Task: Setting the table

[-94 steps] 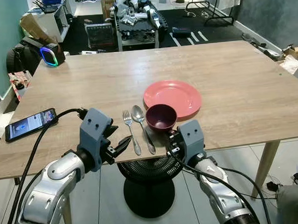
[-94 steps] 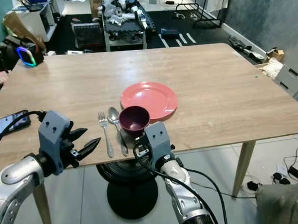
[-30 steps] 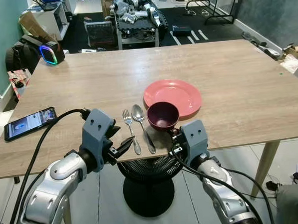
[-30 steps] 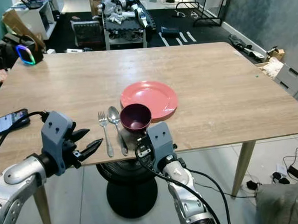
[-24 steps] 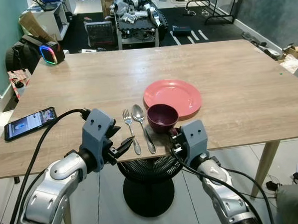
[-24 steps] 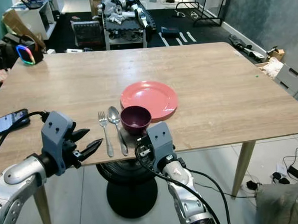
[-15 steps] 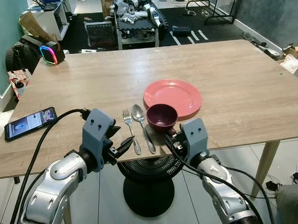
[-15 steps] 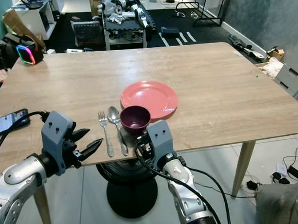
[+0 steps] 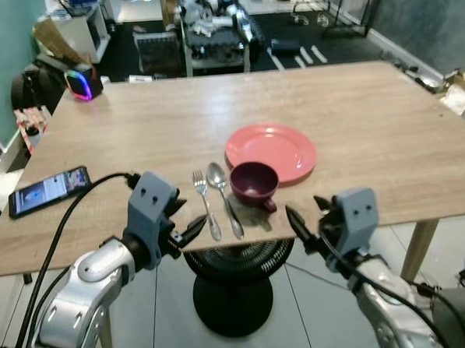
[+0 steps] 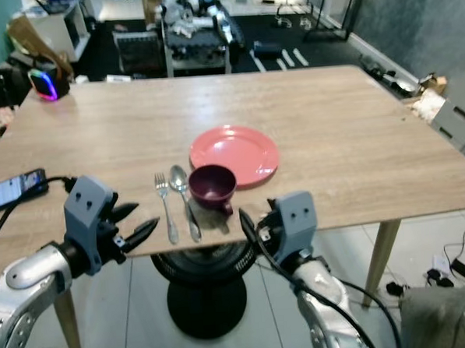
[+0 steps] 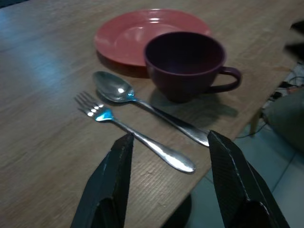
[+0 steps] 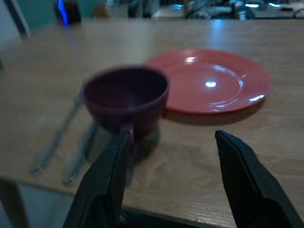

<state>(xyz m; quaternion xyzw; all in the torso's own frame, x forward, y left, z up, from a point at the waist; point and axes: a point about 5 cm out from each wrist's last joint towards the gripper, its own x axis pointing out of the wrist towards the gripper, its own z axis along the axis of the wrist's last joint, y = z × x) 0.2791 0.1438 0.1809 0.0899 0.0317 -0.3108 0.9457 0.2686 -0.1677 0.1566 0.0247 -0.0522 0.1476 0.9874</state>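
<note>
A place setting is laid out near the front edge of the counter (image 9: 386, 127). The plate (image 9: 271, 150) is set furthest in, and the cup (image 9: 253, 181) is stood upright just in front of it, touching or slightly overlapping its near rim, with the handle turned toward the robot's right. The spoon (image 9: 223, 196) and the fork (image 9: 204, 200) are laid side by side to the left of the cup, handles pointed at the counter's edge, as cutlery is commonly arranged beside a dish. A phone (image 9: 48, 190) is left well apart on the left.

The right gripper (image 10: 254, 223) is held just off the front edge, in front of the cup, with its jaws spread and nothing between them; the cup appears to have been let go where it stands. The left gripper (image 9: 190, 228) is held low before the cutlery handles, jaws likewise apart and empty, probably so that the fork or spoon can be adjusted if needed.
</note>
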